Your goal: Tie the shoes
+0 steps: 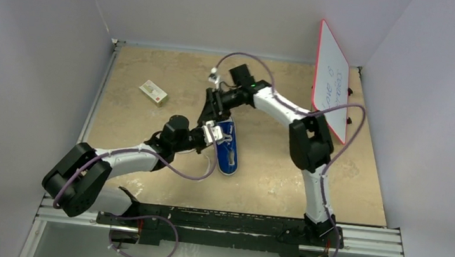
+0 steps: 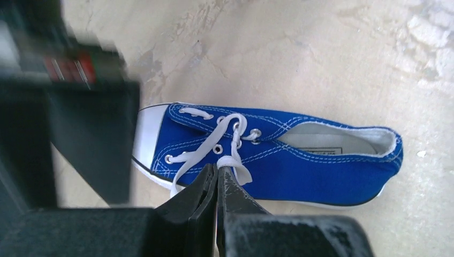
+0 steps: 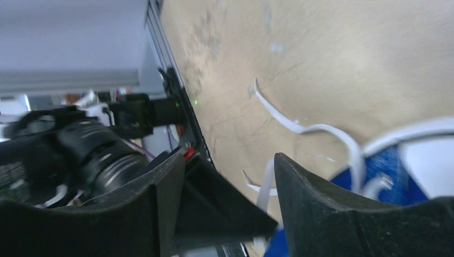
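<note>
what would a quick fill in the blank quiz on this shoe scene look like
1. The sneaker has ____ canvas.
2. The left claw is ____ on a white lace.
3. The right claw has its jaws ____, gripping nothing.
4. Seen from above, the small box lies to the ____ of the sneaker.

Missing words: blue; shut; open; left

Two white arms [image 1: 276, 105], black joints [image 1: 310, 147], looping purple cables [image 1: 246, 55].
</note>
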`<control>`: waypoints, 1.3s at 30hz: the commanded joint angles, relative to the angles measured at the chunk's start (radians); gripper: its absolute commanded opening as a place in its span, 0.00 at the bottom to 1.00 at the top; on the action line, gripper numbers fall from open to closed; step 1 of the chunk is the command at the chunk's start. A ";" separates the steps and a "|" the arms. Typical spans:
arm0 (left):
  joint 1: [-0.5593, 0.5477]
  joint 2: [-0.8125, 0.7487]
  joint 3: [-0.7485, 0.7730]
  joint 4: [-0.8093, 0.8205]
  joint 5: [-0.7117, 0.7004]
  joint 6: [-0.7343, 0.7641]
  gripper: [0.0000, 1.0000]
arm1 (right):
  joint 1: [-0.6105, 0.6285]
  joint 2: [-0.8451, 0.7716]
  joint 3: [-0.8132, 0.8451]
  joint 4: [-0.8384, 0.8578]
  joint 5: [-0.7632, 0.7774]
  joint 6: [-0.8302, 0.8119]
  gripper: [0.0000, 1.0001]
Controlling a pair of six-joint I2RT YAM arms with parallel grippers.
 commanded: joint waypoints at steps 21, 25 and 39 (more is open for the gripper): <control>0.145 0.316 0.333 -0.067 0.360 -0.395 0.00 | -0.169 -1.129 -0.905 0.262 0.388 -0.517 0.79; 0.157 0.390 0.427 -0.180 0.386 -0.395 0.00 | -0.069 -1.180 -0.985 0.496 0.457 -0.546 0.82; 0.189 0.483 0.523 -0.338 0.432 -0.388 0.00 | 0.352 -0.668 -0.819 0.563 0.480 -1.130 0.63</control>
